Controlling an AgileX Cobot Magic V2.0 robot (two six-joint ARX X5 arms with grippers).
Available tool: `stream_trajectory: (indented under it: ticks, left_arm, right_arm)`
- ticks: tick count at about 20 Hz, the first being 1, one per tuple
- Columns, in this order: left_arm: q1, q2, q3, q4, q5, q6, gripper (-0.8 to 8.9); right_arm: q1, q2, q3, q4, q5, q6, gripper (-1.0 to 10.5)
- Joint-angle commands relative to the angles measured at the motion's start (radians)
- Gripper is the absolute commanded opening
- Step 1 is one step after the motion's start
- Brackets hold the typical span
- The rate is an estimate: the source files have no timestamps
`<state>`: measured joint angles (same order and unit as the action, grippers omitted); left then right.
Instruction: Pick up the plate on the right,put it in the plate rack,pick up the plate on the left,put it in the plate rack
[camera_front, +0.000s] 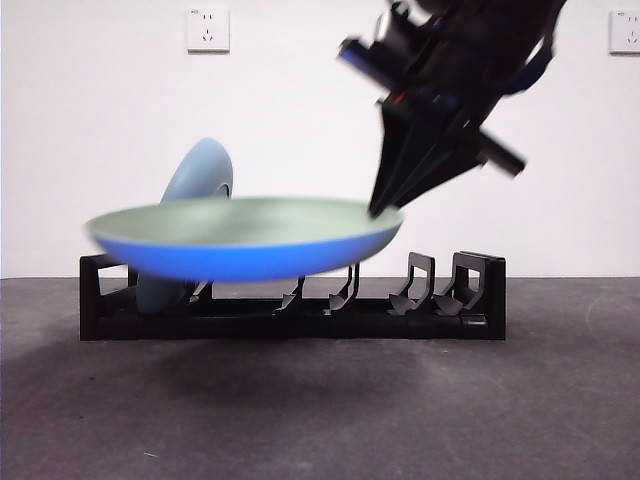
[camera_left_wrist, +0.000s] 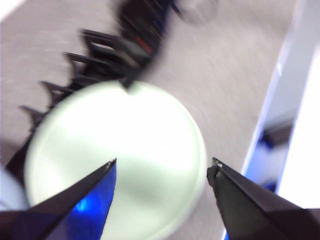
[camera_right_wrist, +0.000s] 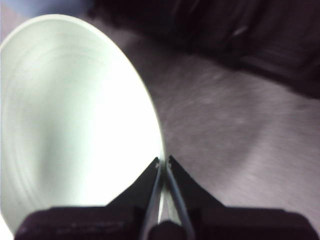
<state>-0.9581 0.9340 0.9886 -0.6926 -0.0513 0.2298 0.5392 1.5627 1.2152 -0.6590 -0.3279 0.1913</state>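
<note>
A plate (camera_front: 240, 235), pale green inside and bright blue underneath, hangs roughly level in the air in front of the plate rack (camera_front: 300, 322). My right gripper (camera_front: 385, 210) comes down from the upper right and is shut on the plate's right rim. The right wrist view shows its jaws (camera_right_wrist: 164, 161) pinching that rim of the plate (camera_right_wrist: 75, 115). A second, light blue plate (camera_front: 200, 175) stands on edge in the rack's left end. My left gripper (camera_left_wrist: 164, 162) hovers open above the held plate (camera_left_wrist: 115, 165), touching nothing. The rack (camera_left_wrist: 85, 65) is blurred beyond it.
The dark grey tabletop (camera_front: 320, 420) stretches in front of the rack. Behind it is a white wall with two sockets (camera_front: 207, 28) (camera_front: 625, 30). Several empty divider slots (camera_front: 420, 285) stand at the rack's right end.
</note>
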Motion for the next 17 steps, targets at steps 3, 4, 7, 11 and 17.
stream_trajectory:
  ticks: [3, 4, 7, 11, 17]
  left_arm:
    - [-0.201, 0.13, 0.002, -0.011, -0.174, 0.065, 3.14]
    - [-0.227, 0.167, 0.002, -0.008, -0.193, 0.078, 3.14]
    - [-0.277, 0.287, 0.002, -0.003, -0.235, 0.089, 3.13]
    - [-0.282, 0.392, 0.002, 0.027, -0.289, 0.089, 3.1]
    - [-0.277, 0.457, 0.002, 0.09, -0.286, 0.089, 2.43]
  right_arm:
    - [-0.029, -0.05, 0.0, -0.041, -0.006, -0.026, -0.1]
    - [-0.029, -0.054, 0.0, -0.047, -0.007, -0.029, -0.1]
    - [-0.029, -0.061, 0.0, -0.07, -0.007, -0.037, -0.1]
    - [-0.029, -0.062, 0.0, -0.097, -0.013, -0.049, -0.1]
    - [-0.029, -0.065, 0.0, -0.13, -0.013, -0.054, -0.1]
